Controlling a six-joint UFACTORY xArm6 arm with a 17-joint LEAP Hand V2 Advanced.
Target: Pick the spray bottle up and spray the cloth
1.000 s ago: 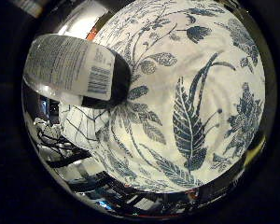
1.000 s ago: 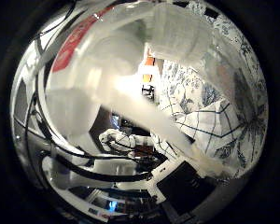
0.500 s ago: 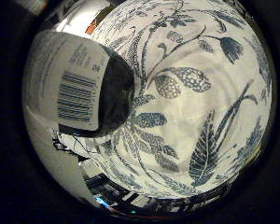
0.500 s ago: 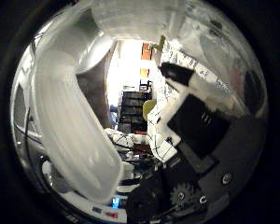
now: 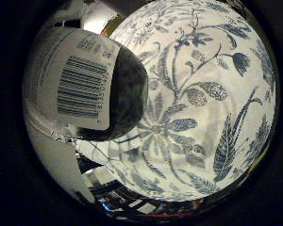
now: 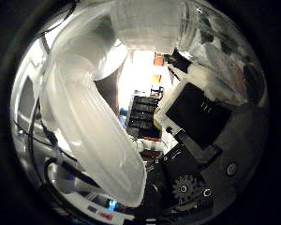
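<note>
The spray bottle (image 5: 80,84) sits right against my palm, its white barcode label and dark lower body filling one side of the little finger side view. Its translucent white spray head, with a long trigger (image 6: 93,136) and a ribbed collar (image 6: 147,23), fills much of the thumb side view. My right hand (image 6: 201,122) shows black and white parts and a small gear close beside the bottle's neck, with its fingers curled round the bottle. The white cloth with a blue floral print (image 5: 203,94) spreads wide behind the bottle.
Past the spray head, a lit room with dark shelving (image 6: 143,112) shows in the distance. Beyond the cloth's edge, dark frame bars (image 5: 118,197) show.
The bottle's label and spray head now fill more of both views. My black and white fingers have come in beside the bottle's neck. The cloth's pattern looks slightly smaller as the camera shifts.
</note>
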